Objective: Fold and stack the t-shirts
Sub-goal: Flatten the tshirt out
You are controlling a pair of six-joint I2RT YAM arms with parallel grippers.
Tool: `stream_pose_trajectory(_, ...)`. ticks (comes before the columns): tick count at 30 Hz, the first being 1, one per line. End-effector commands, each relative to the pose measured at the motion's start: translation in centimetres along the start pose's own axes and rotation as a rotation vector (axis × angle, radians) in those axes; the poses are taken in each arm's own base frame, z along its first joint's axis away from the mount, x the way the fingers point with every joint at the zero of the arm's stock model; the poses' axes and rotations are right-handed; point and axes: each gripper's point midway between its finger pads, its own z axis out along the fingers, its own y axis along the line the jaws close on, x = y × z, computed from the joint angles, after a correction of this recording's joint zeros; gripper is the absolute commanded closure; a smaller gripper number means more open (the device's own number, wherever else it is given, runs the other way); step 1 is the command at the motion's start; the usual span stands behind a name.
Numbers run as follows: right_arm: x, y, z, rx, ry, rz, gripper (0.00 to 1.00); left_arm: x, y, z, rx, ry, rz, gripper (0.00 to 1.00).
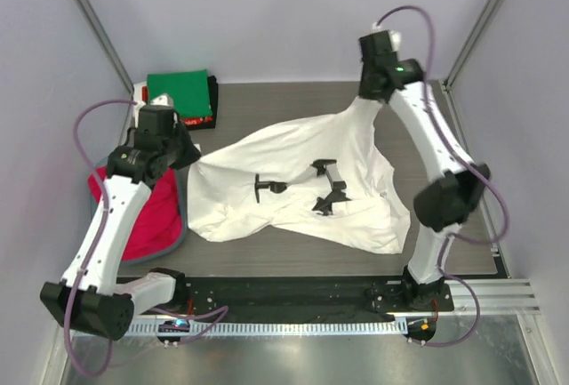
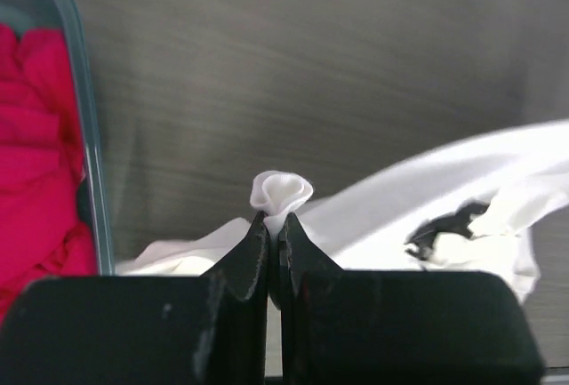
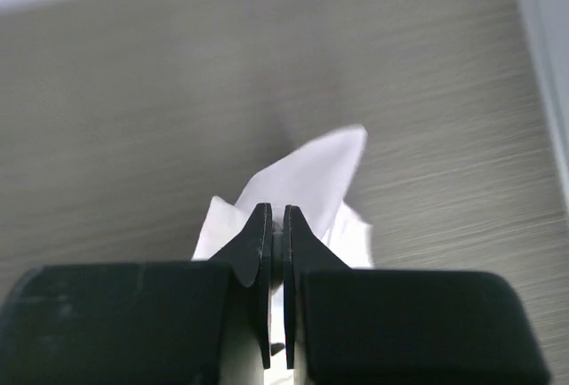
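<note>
The white t-shirt [image 1: 302, 185] with small black print is spread out over the middle of the table, its back edge held up between my grippers. My left gripper [image 2: 275, 218] is shut on a bunched edge of the white t-shirt [image 2: 281, 192] at its left side. My right gripper [image 3: 276, 213] is shut on a corner of the white t-shirt [image 3: 316, 176] and lifts it at the back right. A folded green t-shirt [image 1: 180, 91] tops a stack at the back left, with black and red-and-white ones under it. A red/pink t-shirt [image 1: 149, 216] lies in the tub.
The grey-blue tub [image 1: 178, 238] sits at the left, and its rim [image 2: 84, 136] shows in the left wrist view. Enclosure walls [image 1: 284, 12] bound the dark wood-grain table [image 1: 258, 105].
</note>
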Motion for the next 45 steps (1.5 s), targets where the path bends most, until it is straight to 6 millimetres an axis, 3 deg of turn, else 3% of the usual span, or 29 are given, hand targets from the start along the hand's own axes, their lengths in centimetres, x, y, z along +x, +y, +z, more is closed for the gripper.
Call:
stream_pose_trajectory(1,-5.3,-3.9,-11.1,-0.016,-0.243,0.148,0.99,-2.9,-1.7,-4.0,0.075,-0.111,-0.023,1.0)
stream_pose_trajectory(2,-6.0,-5.3,-14.3,-0.025,-0.308,0.187,0.99,-3.4,-2.5,-5.2,0.123,-0.139,-0.026,1.0)
stream_pose_trajectory(4,-6.9,-6.8,-17.6,-0.036,-0.39,0.249,0.99,-5.0,-3.8,-7.4,0.194,-0.21,-0.032,1.0)
stream_pose_trajectory(5,-6.9,-8.3,-20.6,-0.052,-0.45,0.287,0.99,-5.7,-4.2,-8.9,0.231,-0.254,-0.031,1.0)
stream_pose_trajectory(7,-7.3,-10.1,-24.1,-0.067,-0.541,0.352,0.99,-6.9,-5.4,-11.6,0.305,-0.32,-0.024,1.0)
stream_pose_trajectory(8,-6.7,-11.8,-27.3,-0.089,-0.605,0.399,0.99,-7.3,-5.6,-13.4,0.339,-0.368,-0.014,1.0)
stream_pose_trajectory(11,-5.6,-14.1,-31.1,-0.121,-0.695,0.481,0.99,-8.9,-6.1,-17.7,0.408,-0.494,-0.012,1.0)
stream_pose_trajectory(12,-4.9,-15.4,-33.6,-0.15,-0.746,0.512,0.99,-9.4,-6.1,-20.1,0.447,-0.564,-0.019,1.0)
stream_pose_trajectory(16,-3.1,-17.5,-38.9,-0.24,-0.847,0.545,0.99,-10.3,-6.4,-27.0,0.568,-0.728,-0.055,1.0)
stream_pose_trajectory(18,-3.1,-18.9,-41.3,-0.24,-0.903,0.539,0.99,-10.6,-6.5,-29.2,0.608,-0.775,-0.069,1.0)
stream_pose_trajectory(21,-4.5,-20.3,-43.0,-0.173,-0.94,0.506,0.99,-11.8,-7.1,-30.7,0.636,-0.813,-0.088,1.0)
stream_pose_trajectory(22,-5.9,-19.7,-42.5,-0.155,-0.925,0.488,0.99,-12.5,-7.5,-29.6,0.62,-0.794,-0.089,1.0)
stream_pose_trajectory(24,-7.2,-19.3,-41.3,-0.108,-0.906,0.458,0.99,-13.6,-7.8,-29.3,0.599,-0.793,-0.104,1.0)
stream_pose_trajectory(25,-8.9,-17.7,-38.5,-0.07,-0.854,0.415,0.99,-14.7,-8.0,-26.7,0.541,-0.751,-0.133,1.0)
stream_pose_trajectory(26,-9.7,-17.9,-38.0,-0.027,-0.855,0.415,0.99,-15.4,-7.1,-26.2,0.472,-0.751,-0.169,1.0)
stream_pose_trajectory(28,-11.3,-16.6,-34.8,0.037,-0.81,0.361,0.99,-16.2,-7.0,-23.4,0.396,-0.707,-0.183,1.0)
stream_pose_trajectory(29,-12.4,-15.0,-30.9,0.086,-0.749,0.316,0.99,-17.0,-7.1,-20.6,0.342,-0.68,-0.187,1.0)
stream_pose_trajectory(31,-13.5,-13.9,-27.0,0.149,-0.706,0.26,0.99,-17.3,-6.8,-16.8,0.275,-0.649,-0.177,1.0)
stream_pose_trajectory(32,-13.9,-12.2,-22.2,0.179,-0.634,0.215,0.99,-18.0,-6.8,-14.0,0.234,-0.635,-0.178,1.0)
stream_pose_trajectory(34,-14.2,-11.6,-17.4,0.213,-0.573,0.189,0.97,-17.6,-5.9,-9.1,0.163,-0.571,-0.18,1.0)
stream_pose_trajectory(35,-13.9,-10.8,-13.3,0.232,-0.515,0.164,0.9,-17.1,-5.4,-5.5,0.117,-0.503,-0.196,0.91)
stream_pose_trajectory(36,-13.8,-10.7,-10.9,0.236,-0.482,0.154,0.55,-16.4,-4.2,-2.7,0.078,-0.441,-0.211,0.8)
stream_pose_trajectory(37,-13.6,-10.7,-9.0,0.25,-0.459,0.147,0.28,-15.7,-3.7,-0.7,0.059,-0.393,-0.215,0.66)
stream_pose_trajectory(38,-13.3,-10.5,-7.1,0.257,-0.433,0.135,0.08,-14.6,-2.8,1.2,0.024,-0.329,-0.233,0.38)
stream_pose_trajectory(39,-11.8,-10.4,-2.7,0.272,-0.344,0.103,0.01,-13.2,-1.3,4.8,-0.036,-0.237,-0.247,0.28)
stream_pose_trajectory(41,-11.0,-9.7,-0.4,0.255,-0.288,0.088,0.0,-10.2,0.4,7.6,-0.105,-0.101,-0.252,0.21)
stream_pose_trajectory(43,-8.1,-9.2,1.5,0.246,-0.196,0.068,0.0,-7.5,1.5,9.4,-0.132,-0.019,-0.235,0.2)
stream_pose_trajectory(45,-6.6,-8.8,2.2,0.223,-0.185,0.099,0.0,-6.5,1.8,9.1,-0.121,-0.021,-0.234,0.19)
